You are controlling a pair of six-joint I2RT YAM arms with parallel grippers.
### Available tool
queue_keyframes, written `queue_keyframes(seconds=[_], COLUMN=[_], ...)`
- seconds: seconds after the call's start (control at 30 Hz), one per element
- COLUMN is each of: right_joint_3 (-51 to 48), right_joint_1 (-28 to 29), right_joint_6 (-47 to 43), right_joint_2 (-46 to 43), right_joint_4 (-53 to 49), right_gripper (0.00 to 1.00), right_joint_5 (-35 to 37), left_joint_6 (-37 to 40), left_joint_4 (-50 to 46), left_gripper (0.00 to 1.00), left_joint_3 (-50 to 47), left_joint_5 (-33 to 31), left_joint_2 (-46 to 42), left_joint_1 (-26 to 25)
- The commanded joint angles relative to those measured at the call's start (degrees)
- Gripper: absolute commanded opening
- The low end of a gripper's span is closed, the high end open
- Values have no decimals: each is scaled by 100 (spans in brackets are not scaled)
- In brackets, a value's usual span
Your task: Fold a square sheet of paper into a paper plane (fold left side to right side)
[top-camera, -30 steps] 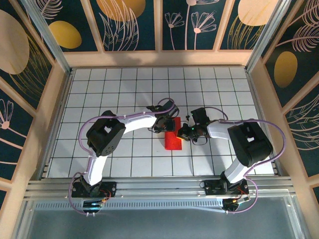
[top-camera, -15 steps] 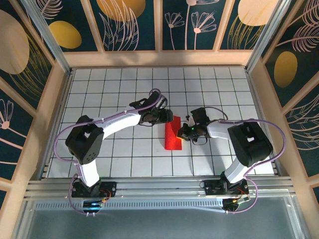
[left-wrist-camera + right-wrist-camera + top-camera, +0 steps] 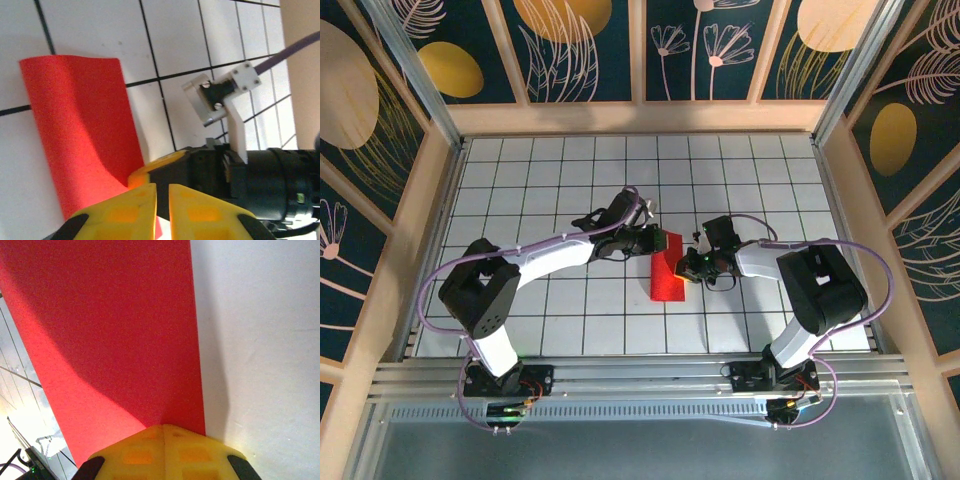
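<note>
The sheet [image 3: 667, 278] lies on the table [image 3: 520, 190] as a narrow red strip. In the top view it runs from 12 to 6 o'clock and sits just off the table's centre, toward 5 o'clock. It is not flat: the left wrist view shows a shadowed bow along it, and its near part runs toward a yellow fingertip of the right gripper [image 3: 165, 432]. That gripper meets the strip at its 3 o'clock edge. Its fingers are pressed fully together, and the paper's long edge runs in under their tips, so it presses that edge down on the table. The left gripper [image 3: 162, 195] is at the strip's far end, about 11 o'clock of it in the top view. Its fingers are drawn almost together with only a thin slit between them. A sliver of red shows beneath the tips, but they do not pinch the paper. The two grippers are just beside each other. The left arm [image 3: 550, 255] reaches in from 8 o'clock and the right arm [image 3: 820, 285] from 4 o'clock.
</note>
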Motion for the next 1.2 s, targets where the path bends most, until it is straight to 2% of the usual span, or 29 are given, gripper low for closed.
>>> queue_keyframes(seconds=[0.0, 0.17, 0.53, 1.17], right_joint_3=[-187, -188, -179, -135], right_joint_1=[45, 45, 52, 55], right_joint_6=[-61, -52, -79, -131], right_joint_2=[244, 260, 293, 343], right_joint_4=[-632, -642, -650, -713], right_gripper=[0, 0, 0, 0], right_joint_5=[809, 802, 811, 802], left_joint_6=[31, 72, 203, 76], left_joint_4=[416, 507, 343, 87], left_gripper=[11, 6, 5, 4], left_joint_3=[-185, -299, -504, -742], left_joint_5=[447, 685, 207, -393], left_joint_2=[-43, 260, 692, 868], left_joint_1=[-9, -9, -7, 0])
